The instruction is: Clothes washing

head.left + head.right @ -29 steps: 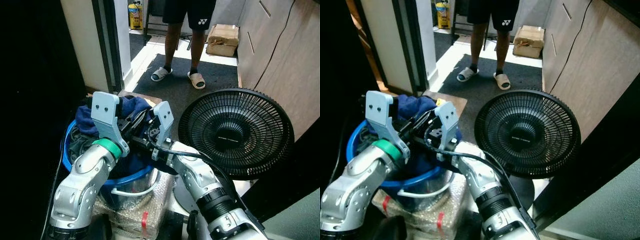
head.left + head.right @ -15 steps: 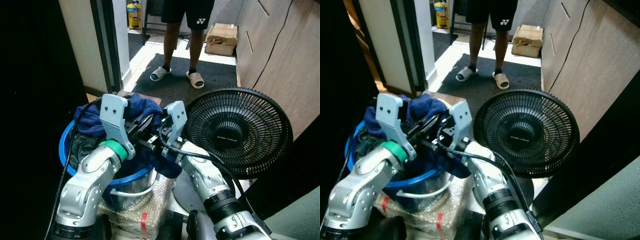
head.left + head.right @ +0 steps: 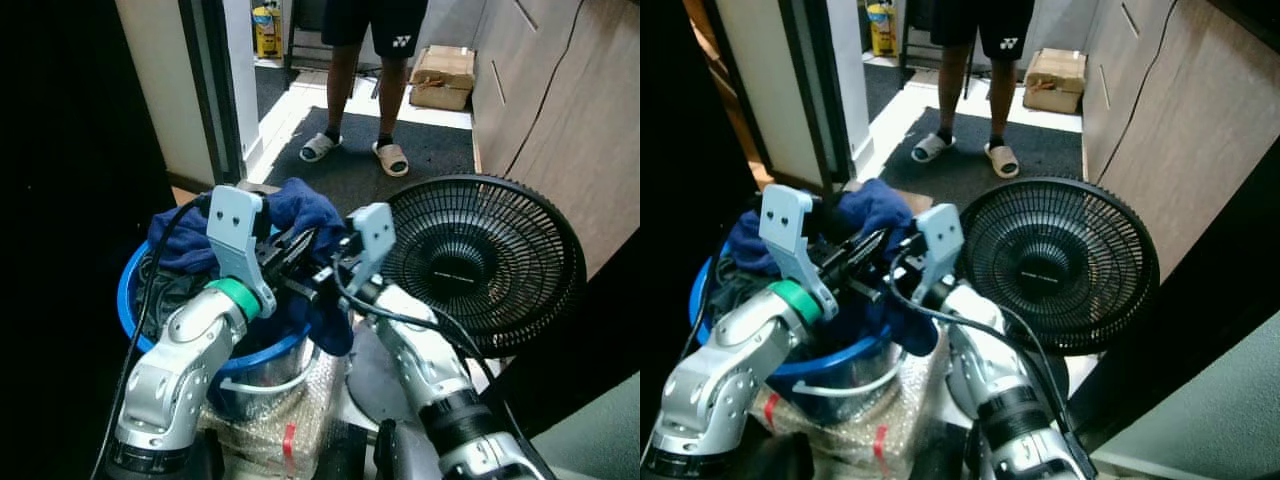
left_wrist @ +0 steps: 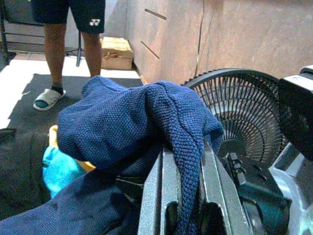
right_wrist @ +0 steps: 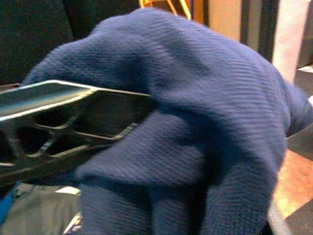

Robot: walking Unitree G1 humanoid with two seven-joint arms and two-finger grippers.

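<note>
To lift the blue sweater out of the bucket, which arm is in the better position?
Left, probably: the left pincer is shut on a fold of the blue sweater above the bucket. The right pincer's grip is unclear.

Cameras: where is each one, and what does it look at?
Left eye, right eye: on the head, looking down at both arms, the left holding a blue garment above the blue basin, beside a fan.
Left wrist: along its fingers, shut on the garment.
Right wrist: along its fingers, under the garment.
Shared: the garment.
</note>
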